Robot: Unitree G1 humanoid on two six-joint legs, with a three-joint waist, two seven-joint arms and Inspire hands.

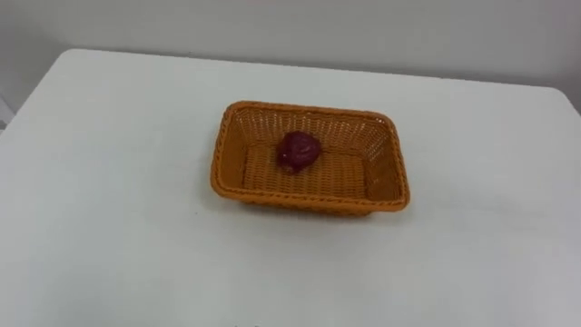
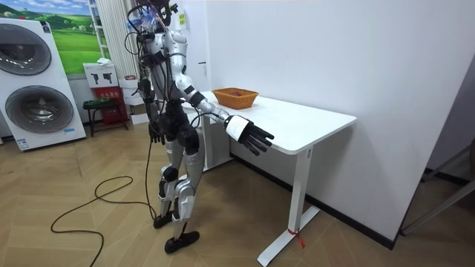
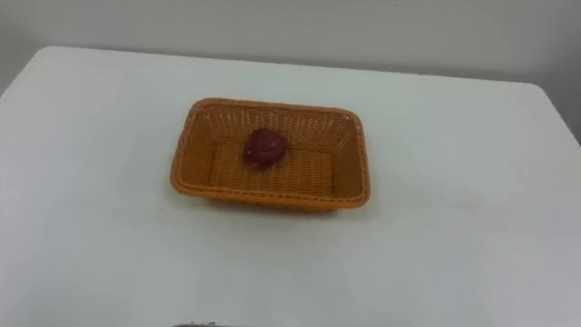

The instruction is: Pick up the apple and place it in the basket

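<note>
A dark red apple [image 1: 298,151] lies inside an orange woven basket [image 1: 309,203], toward its far side, on the white table [image 1: 109,191]. In the room view the basket [image 2: 236,96] stands near the table's wall side at the room view's left end. I stand at the table's front edge. My right hand [image 2: 252,137] is stretched forward at table-edge height, fingers straight and holding nothing, well short of the basket. Beside my hip hangs my left hand [image 2: 155,135], fingers loose and holding nothing.
A white wall runs behind the table. Washing machines [image 2: 33,81] and a small red stool [image 2: 104,107] stand at the room view's left. The table's rounded front corner [image 2: 300,148] juts toward the room view's right.
</note>
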